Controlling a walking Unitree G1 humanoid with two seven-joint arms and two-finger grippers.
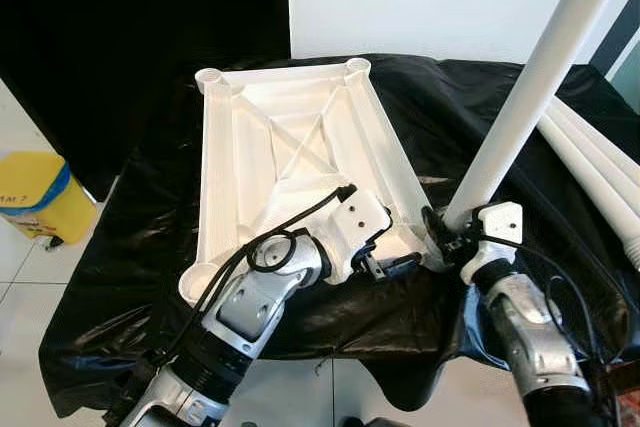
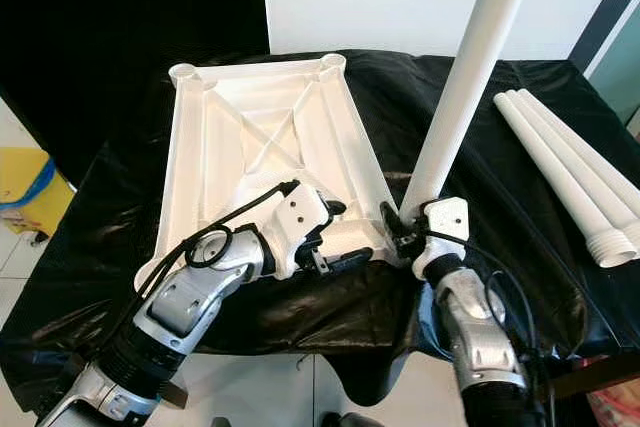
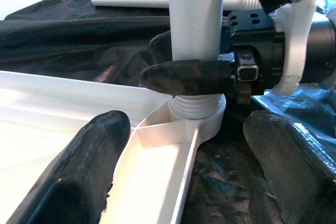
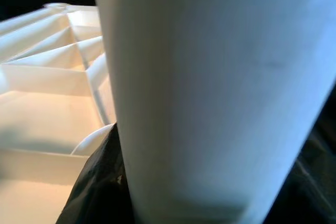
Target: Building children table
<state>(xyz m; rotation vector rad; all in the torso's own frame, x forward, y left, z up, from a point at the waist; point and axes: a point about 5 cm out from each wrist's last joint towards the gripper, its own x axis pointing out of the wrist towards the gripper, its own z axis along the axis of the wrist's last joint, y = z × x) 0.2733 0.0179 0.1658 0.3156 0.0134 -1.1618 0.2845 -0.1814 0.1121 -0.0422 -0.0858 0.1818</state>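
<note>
Over on the left a yellow bin (image 1: 35,197) is sitting on the floor, well clear of the work. The white tabletop (image 2: 250,137) is lying upside down on the black sheet (image 2: 120,277), ribs facing up, with round sockets at its corners. The left gripper (image 2: 335,259) is reaching over the near edge of the tabletop, its two black fingers (image 3: 84,171) spread apart and holding nothing, one over the ribbed underside and one over the sheet beside the near right corner. It is bracing little, if anything.

At that corner socket (image 3: 202,124) the right gripper (image 2: 400,227) is clamping the base of a white leg (image 2: 470,77), whose threaded end is sitting in the socket, seemingly only part way in. The leg is standing about square to the tabletop, and that matters: turning it at a tilt could cross the threads or jam it. With the tabletop free on a slippery sheet, the twisting could also be dragging the whole piece round or toward the table edge.

Further right, three spare legs (image 2: 570,177) are lying side by side on the sheet; a sweep of the tall leg could roll them off.
</note>
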